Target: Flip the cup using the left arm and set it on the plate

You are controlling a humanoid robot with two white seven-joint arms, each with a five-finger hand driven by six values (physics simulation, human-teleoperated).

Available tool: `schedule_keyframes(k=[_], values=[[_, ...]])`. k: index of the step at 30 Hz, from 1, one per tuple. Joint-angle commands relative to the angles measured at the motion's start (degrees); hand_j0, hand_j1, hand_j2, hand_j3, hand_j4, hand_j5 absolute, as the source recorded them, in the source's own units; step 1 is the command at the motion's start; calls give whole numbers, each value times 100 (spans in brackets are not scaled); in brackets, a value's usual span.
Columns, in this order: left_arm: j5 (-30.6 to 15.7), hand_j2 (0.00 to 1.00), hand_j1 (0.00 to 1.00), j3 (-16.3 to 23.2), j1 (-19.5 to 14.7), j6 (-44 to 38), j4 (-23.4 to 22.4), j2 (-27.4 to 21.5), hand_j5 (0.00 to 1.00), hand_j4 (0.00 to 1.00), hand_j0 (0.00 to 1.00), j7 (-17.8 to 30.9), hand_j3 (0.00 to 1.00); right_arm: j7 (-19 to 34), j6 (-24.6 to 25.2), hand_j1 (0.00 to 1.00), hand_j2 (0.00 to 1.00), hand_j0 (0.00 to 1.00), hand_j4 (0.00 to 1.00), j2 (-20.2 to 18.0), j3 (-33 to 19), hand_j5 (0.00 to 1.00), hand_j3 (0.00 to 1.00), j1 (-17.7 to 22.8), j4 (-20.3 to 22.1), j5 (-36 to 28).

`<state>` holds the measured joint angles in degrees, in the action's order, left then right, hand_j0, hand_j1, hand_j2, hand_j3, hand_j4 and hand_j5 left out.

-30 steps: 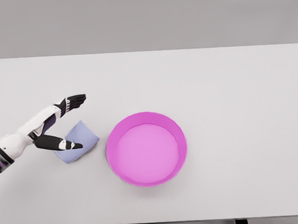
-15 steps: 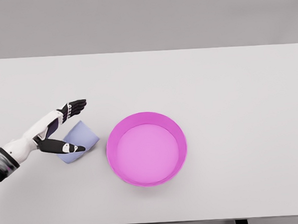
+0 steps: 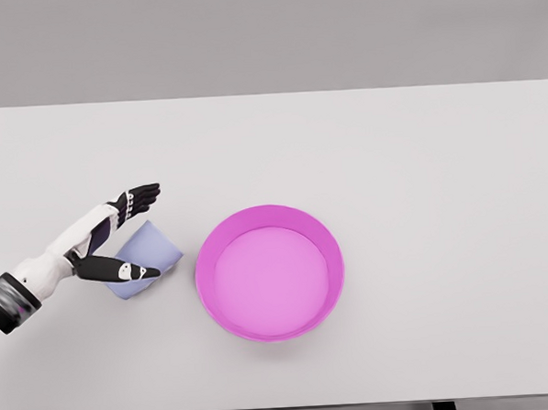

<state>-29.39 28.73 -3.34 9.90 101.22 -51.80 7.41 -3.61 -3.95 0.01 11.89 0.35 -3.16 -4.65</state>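
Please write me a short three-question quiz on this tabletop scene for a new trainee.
1. True or false: the cup already rests inside the plate.
2. Which best describes the left hand?
A. fingers spread open around the cup, thumb on the near side
B. closed in a fist above the plate
C. flat on the table, far from everything
3. Fill in: the pink plate lies to the cup's ____ in the head view.

Key
1. False: the pale blue cup lies on the table, left of the plate.
2. A
3. right
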Motion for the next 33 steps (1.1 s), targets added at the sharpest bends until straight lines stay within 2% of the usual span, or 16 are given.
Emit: schedule_keyframes(k=[1, 4, 20, 27, 33], values=[[-14, 100, 100, -8, 9, -5, 3, -5, 100, 100, 100, -2, 100, 1, 0, 100, 100, 100, 100, -1, 6, 100, 100, 0, -1, -1], [-23, 100, 100, -158, 132, -207, 3, -5, 100, 100, 100, -11, 100, 1, -9, 100, 100, 100, 100, -1, -3, 100, 100, 0, -1, -1], [-23, 98, 98, -114, 290, -375, 3, 91, 98, 98, 98, -108, 98, 1, 0, 100, 100, 100, 100, -1, 6, 100, 100, 0, -1, -1], [-5, 69, 69, -96, 369, -375, 3, 109, 69, 69, 69, -82, 69, 1, 0, 100, 100, 100, 100, -1, -3, 100, 100, 0, -1, -1], [-5, 56, 56, -105, 369, -331, 3, 91, 56, 56, 56, -46, 56, 1, 0, 100, 100, 100, 100, -1, -3, 100, 100, 0, -1, -1]])
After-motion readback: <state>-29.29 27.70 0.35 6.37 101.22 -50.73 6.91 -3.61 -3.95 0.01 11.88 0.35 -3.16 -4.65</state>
